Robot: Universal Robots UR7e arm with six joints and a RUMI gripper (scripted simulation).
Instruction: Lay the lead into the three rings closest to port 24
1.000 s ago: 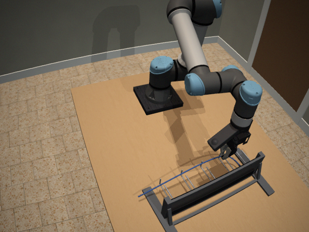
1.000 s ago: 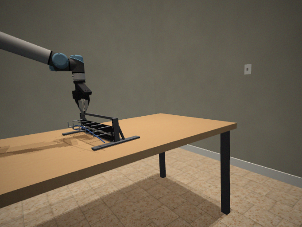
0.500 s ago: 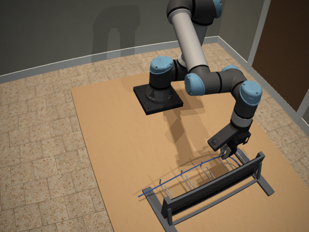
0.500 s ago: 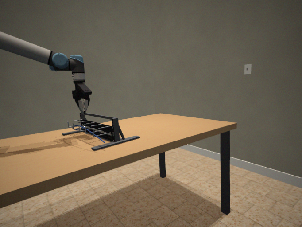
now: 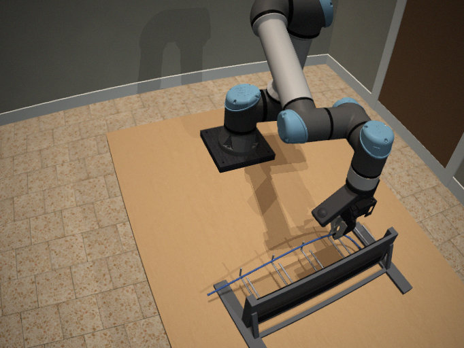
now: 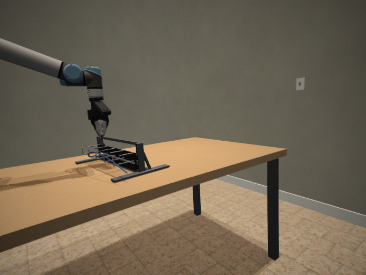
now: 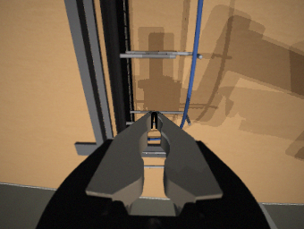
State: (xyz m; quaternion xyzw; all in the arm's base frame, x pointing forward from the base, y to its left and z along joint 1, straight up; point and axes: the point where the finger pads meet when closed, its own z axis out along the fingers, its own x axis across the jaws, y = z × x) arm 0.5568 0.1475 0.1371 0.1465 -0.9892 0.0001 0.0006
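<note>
claw pinched together, nothing held — sits above the rack near one end. blue lead runs across the steel rings' arms — free end pokes past the rack's other end, over the table.

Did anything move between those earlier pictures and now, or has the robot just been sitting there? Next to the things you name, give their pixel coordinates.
Nothing has visibly changed. The gripper point(image 5: 338, 236) point(image 6: 101, 136) point(image 7: 154, 113) hasn't noticeably moved; it is shut and has neither taken hold of nor let go of anything. The blue lead point(image 5: 226, 285) point(image 6: 119, 166) point(image 7: 192, 76) and the rack point(image 5: 322, 267) point(image 6: 140, 157) point(image 7: 85, 67) look just as they did.
</note>
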